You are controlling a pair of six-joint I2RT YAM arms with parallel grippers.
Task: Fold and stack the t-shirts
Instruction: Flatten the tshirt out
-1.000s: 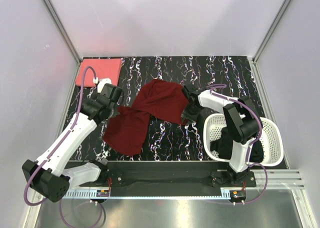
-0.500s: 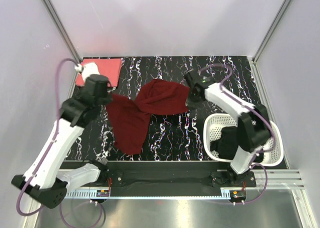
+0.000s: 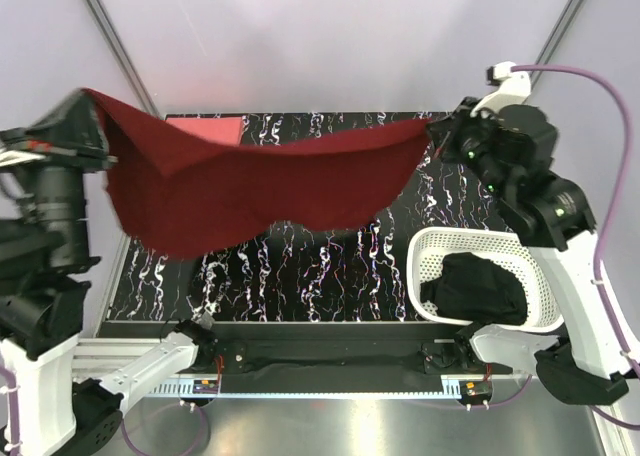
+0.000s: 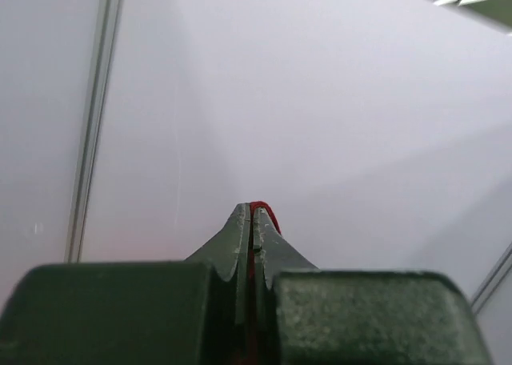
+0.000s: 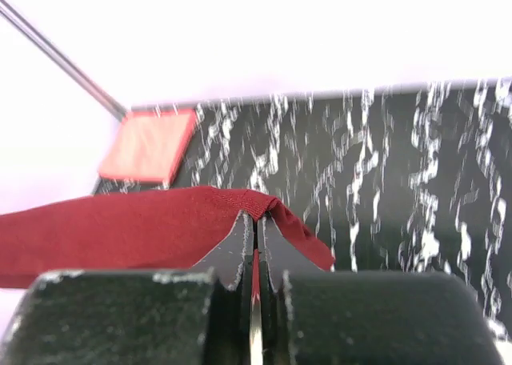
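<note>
The dark maroon t-shirt (image 3: pixel 250 181) hangs stretched in the air between both arms, high over the black marbled table (image 3: pixel 330 276). My left gripper (image 3: pixel 95 96) is shut on its left corner; in the left wrist view a sliver of red cloth (image 4: pixel 264 209) shows between the closed fingertips. My right gripper (image 3: pixel 432 126) is shut on the right corner, and the cloth (image 5: pixel 160 225) drapes over its tips. A folded coral pink t-shirt (image 3: pixel 215 128) lies at the table's far left corner, also seen as the pink t-shirt (image 5: pixel 148 145). The black t-shirt (image 3: pixel 475 288) lies in the basket.
A white lattice basket (image 3: pixel 440 241) stands at the near right of the table. Pale enclosure walls and metal frame posts (image 3: pixel 120 46) surround the table on three sides. Both arm bases sit on the rail (image 3: pixel 330 361) along the near edge.
Both arms have risen and spread apart, lifting the maroon t-shirt off the table and stretching it wide. The right gripper has shut on its corner.
</note>
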